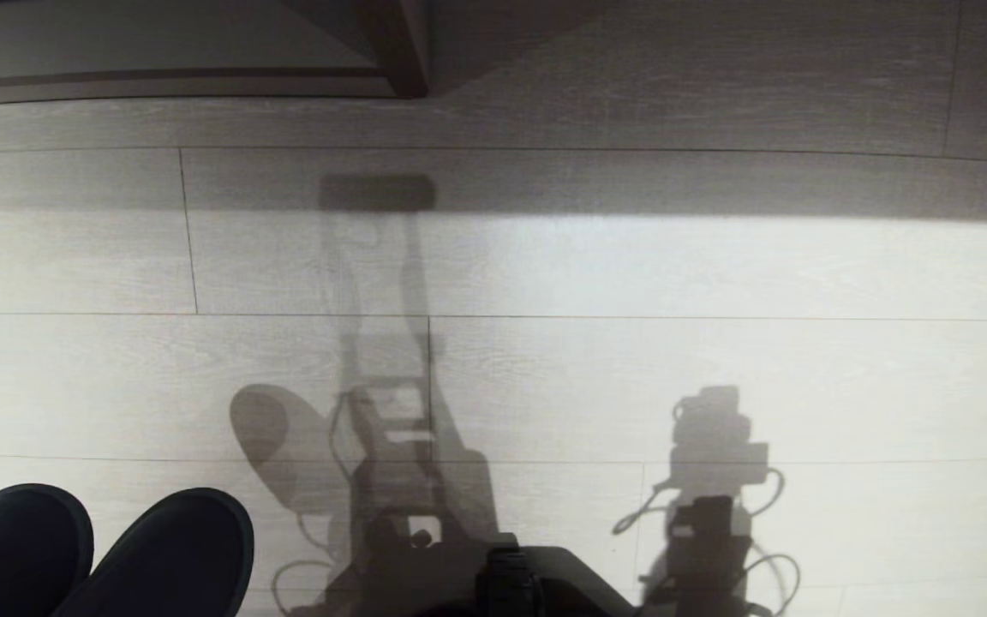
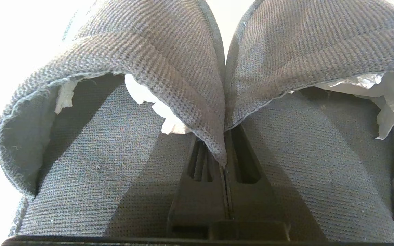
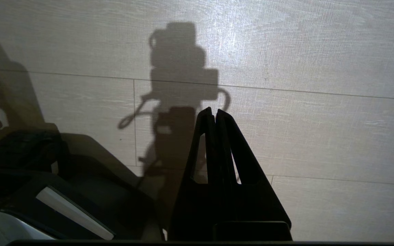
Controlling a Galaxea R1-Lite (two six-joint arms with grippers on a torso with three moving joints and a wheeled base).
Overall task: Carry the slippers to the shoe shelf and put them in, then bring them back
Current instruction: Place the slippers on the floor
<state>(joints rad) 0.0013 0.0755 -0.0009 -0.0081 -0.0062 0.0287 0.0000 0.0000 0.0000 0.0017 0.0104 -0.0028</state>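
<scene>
Two slippers (image 2: 169, 68) pinched together by left gripper (image 2: 225, 160), right gripper (image 3: 214, 112) closed, empty, above plank floor (image 3: 320, 51)

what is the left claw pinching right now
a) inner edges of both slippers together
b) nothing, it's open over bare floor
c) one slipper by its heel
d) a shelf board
a: in the left wrist view the left claw is shut on the touching inner edges of both slippers.
</scene>
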